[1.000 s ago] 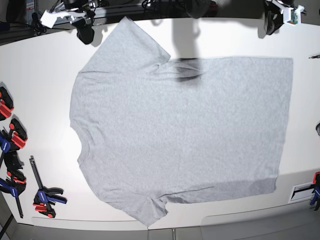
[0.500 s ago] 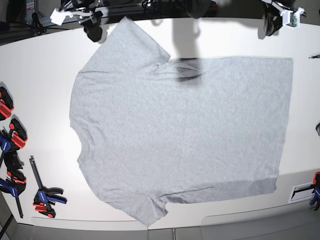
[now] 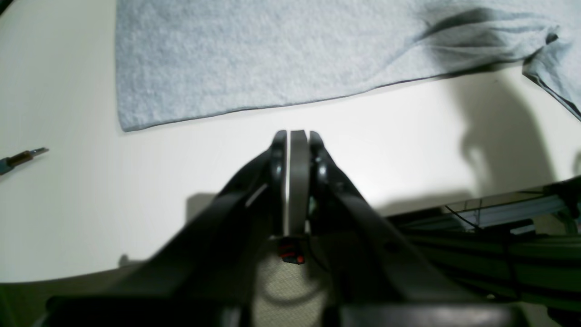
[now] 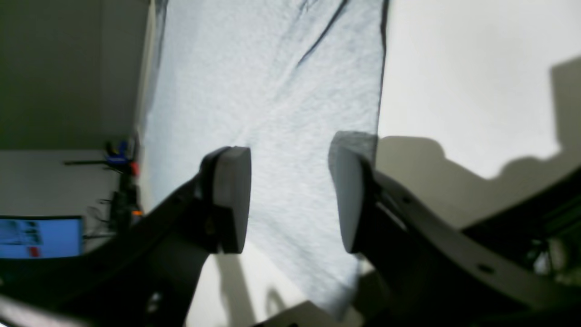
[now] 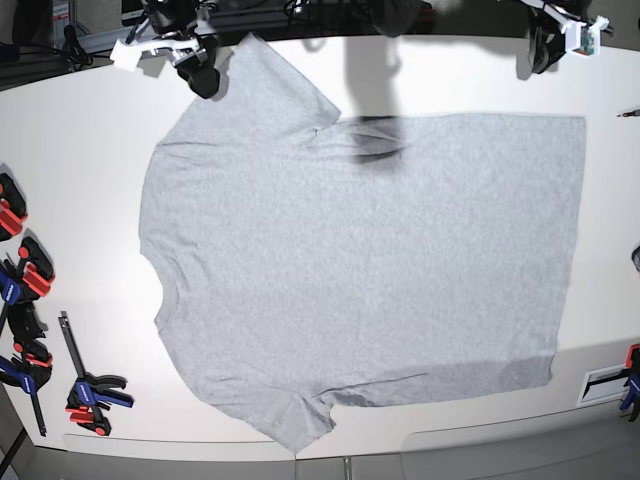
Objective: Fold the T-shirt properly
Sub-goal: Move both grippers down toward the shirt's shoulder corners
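1. Since the earlier base frames, we see the right end effector (image 5: 203, 76) has travelled along the far edge of the counter (image 5: 80, 180), from beyond the sleeve tip toward the T-shirt (image 5: 360, 250); it now sits at the far sleeve (image 5: 262, 95), where a second ago it was only slightly further toward the far left corner.
2. The T-shirt itself has not shifted; its outline matches the earlier frames.
3. The left end effector (image 5: 545, 45) has stayed at the far right corner of the counter.
4. In the right wrist view, the right end effector (image 4: 290, 200) has its jaws standing apart with grey sleeve fabric between and below them; we cannot tell whether the pads (image 4: 232, 200) touch the cloth.
5. In the left wrist view, the left end effector (image 3: 292, 136) is closed on nothing, jaws pressed together, near the T-shirt's hem corner (image 3: 125, 125) but apart from it.
6. The T-shirt lies flat, plain side up, across the middle of the counter. Its long axis runs left to right: neckline toward the left edge, hem toward the right edge, one sleeve toward the far edge and the other toward the near edge.
7. Clamps (image 5: 90, 390) lie by the near left corner.
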### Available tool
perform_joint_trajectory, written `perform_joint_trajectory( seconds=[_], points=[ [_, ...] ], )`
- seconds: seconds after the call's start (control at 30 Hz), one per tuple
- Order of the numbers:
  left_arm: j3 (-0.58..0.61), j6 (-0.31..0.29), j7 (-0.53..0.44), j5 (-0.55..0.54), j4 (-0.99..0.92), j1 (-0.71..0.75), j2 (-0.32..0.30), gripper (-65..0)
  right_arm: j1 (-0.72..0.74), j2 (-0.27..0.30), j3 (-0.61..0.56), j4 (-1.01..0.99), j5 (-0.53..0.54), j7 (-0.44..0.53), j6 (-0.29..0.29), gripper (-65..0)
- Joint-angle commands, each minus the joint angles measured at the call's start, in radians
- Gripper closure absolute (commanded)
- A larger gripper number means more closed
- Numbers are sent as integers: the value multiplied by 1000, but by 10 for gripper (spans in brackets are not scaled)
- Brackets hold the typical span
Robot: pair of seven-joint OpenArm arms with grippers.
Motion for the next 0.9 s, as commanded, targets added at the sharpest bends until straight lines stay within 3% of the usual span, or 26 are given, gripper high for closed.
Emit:
perform_joint_trajectory(
  seconds=[0.0,0.43,0.87],
  points=[
    [-6,-1,-22,-6,14,12,-6,0,-8,1,3,9,8,8,13,-282],
    [-6,-1,-15,-6,14,-7,-6,0,48,1,2,-235,35,-8,15,-282],
    [-6,0,-24,-6,14,-8,-6,0,53,1,-97,-245,35,-7,14,-269]
  ],
)
